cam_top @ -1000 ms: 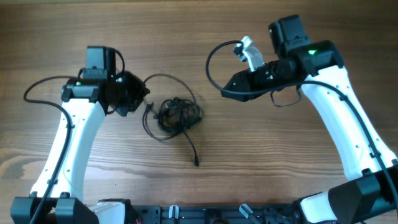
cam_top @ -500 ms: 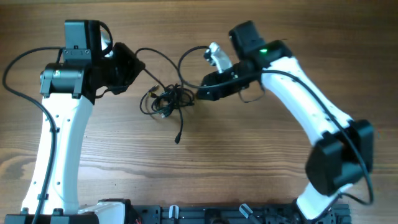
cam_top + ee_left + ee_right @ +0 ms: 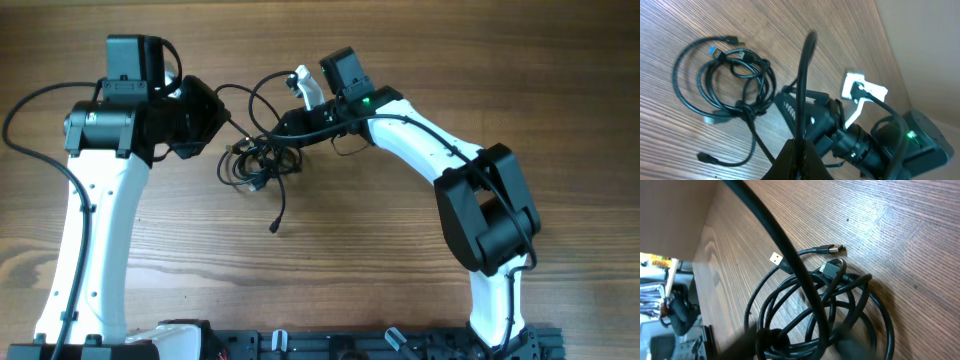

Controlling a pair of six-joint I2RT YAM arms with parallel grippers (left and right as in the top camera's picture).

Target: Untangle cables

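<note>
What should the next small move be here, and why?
Probably take an outer loop of the cable bundle with the right gripper: its tip is at the bundle's edge, while the left gripper appears to hold one strand, so pulling apart could follow.

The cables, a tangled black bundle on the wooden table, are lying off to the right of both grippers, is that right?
Not quite. The overhead view shows the cables, a tangled black bundle on the wooden table, lying between the left gripper and the right gripper, not off to the right of both.
</note>
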